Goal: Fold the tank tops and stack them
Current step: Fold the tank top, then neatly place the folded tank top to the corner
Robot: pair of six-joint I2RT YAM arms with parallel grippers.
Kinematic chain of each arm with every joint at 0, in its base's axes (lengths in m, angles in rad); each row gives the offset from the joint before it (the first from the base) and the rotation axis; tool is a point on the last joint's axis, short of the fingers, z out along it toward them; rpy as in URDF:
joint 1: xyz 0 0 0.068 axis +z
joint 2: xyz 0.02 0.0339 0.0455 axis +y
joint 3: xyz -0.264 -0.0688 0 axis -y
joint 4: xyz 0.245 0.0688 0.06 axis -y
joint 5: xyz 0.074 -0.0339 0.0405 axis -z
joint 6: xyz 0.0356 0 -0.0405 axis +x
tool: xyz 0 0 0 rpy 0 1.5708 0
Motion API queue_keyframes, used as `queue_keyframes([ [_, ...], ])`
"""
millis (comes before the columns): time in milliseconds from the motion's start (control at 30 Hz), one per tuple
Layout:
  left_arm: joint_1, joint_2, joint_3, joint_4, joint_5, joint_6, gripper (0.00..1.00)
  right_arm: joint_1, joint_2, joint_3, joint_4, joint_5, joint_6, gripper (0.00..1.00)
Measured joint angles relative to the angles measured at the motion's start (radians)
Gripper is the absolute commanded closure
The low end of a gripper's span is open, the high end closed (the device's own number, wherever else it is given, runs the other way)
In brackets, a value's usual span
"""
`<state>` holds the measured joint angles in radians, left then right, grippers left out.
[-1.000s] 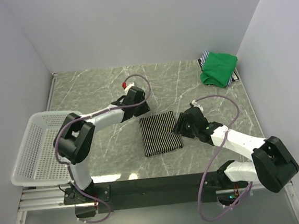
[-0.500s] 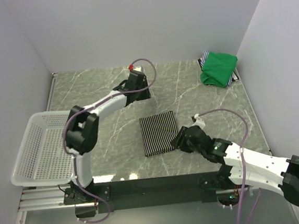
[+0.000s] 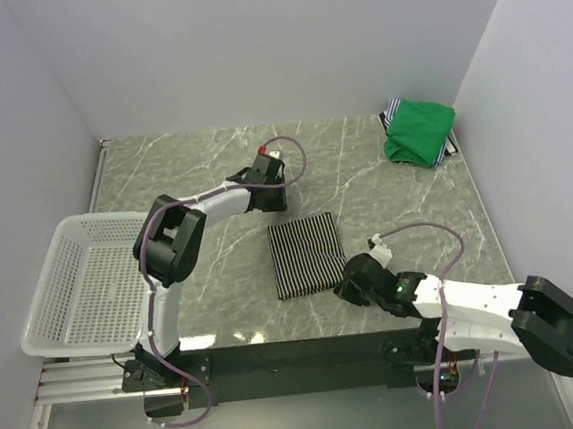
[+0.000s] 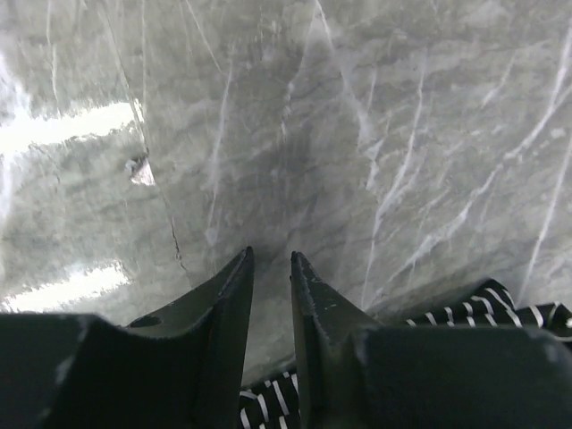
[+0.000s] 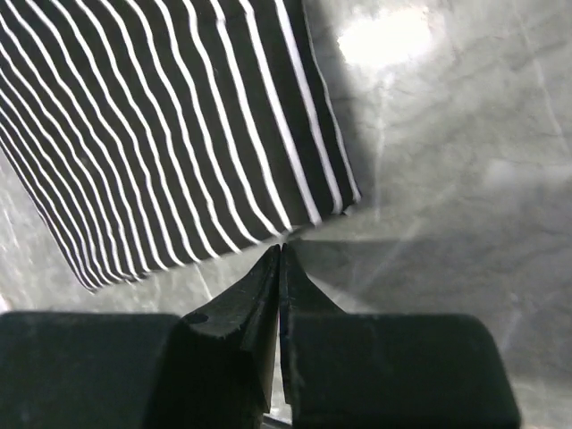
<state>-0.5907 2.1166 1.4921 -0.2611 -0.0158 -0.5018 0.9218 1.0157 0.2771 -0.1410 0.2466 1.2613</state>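
Striped tank top (image 3: 307,256), folded into a flat rectangle, lies just ahead of the right gripper (image 5: 280,255), one corner nearly touching the fingertips and the long axis running away to their left. Those fingers are pressed together on nothing. The left gripper (image 4: 271,259), fingers a slit apart and empty, has the top's edge behind and beneath it, so the right arm seems better placed.

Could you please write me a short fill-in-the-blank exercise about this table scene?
1. The folded tank top in the middle of the table has black-and-white ____.
2. The green tank top lies in the far ____ corner.
3. The white mesh basket sits at the table's ____ side.
4. The right gripper is ____ and holds nothing.
Missing words: stripes, right, left, shut.
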Motion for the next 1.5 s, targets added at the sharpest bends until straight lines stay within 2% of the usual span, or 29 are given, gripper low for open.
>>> queue_keyframes([
  [133, -0.001, -0.051, -0.094, 0.060, 0.004, -0.029, 0.75, -0.069, 0.071, 0.035, 0.037, -0.021, -0.034, 0.91],
  [333, -0.005, -0.183, -0.306, 0.143, -0.001, -0.115, 0.80, -0.274, 0.182, 0.120, 0.055, -0.085, -0.153, 0.90],
  [500, -0.043, -0.295, -0.475, 0.212, -0.038, -0.208, 0.81, -0.384, 0.428, 0.396, 0.010, -0.132, -0.298, 0.91],
  [667, -0.120, -0.411, -0.616, 0.223, -0.081, -0.310, 0.81, -0.438, 0.686, 0.691, 0.001, -0.183, -0.411, 0.90],
  [800, -0.138, -0.493, -0.705, 0.216, -0.100, -0.392, 0.78, -0.456, 0.824, 0.840, -0.029, -0.209, -0.472, 0.87],
  [867, -0.139, -0.538, -0.747, 0.212, -0.114, -0.432, 0.78, -0.465, 0.864, 0.896, -0.064, -0.210, -0.497, 0.73],
  [900, -0.139, -0.557, -0.762, 0.210, -0.121, -0.446, 0.77, -0.468, 0.872, 0.914, -0.080, -0.212, -0.506, 0.60],
  [1000, -0.143, -0.617, -0.792, 0.198, -0.137, -0.479, 0.78, -0.504, 0.861, 0.944, -0.119, -0.211, -0.532, 0.46],
  [1100, -0.152, -0.669, -0.793, 0.179, -0.152, -0.488, 0.76, -0.573, 0.808, 0.945, -0.150, -0.209, -0.544, 0.40],
  [1200, -0.167, -0.742, -0.792, 0.157, -0.177, -0.482, 0.73, -0.643, 0.679, 0.892, -0.157, -0.199, -0.542, 0.39],
  [1333, -0.174, -0.770, -0.698, 0.099, -0.185, -0.426, 0.76, -0.647, 0.378, 0.672, -0.100, -0.200, -0.492, 0.38],
  [1500, -0.171, -0.618, -0.466, 0.093, -0.192, -0.323, 0.76, -0.529, 0.091, 0.327, 0.008, -0.216, -0.364, 0.29],
])
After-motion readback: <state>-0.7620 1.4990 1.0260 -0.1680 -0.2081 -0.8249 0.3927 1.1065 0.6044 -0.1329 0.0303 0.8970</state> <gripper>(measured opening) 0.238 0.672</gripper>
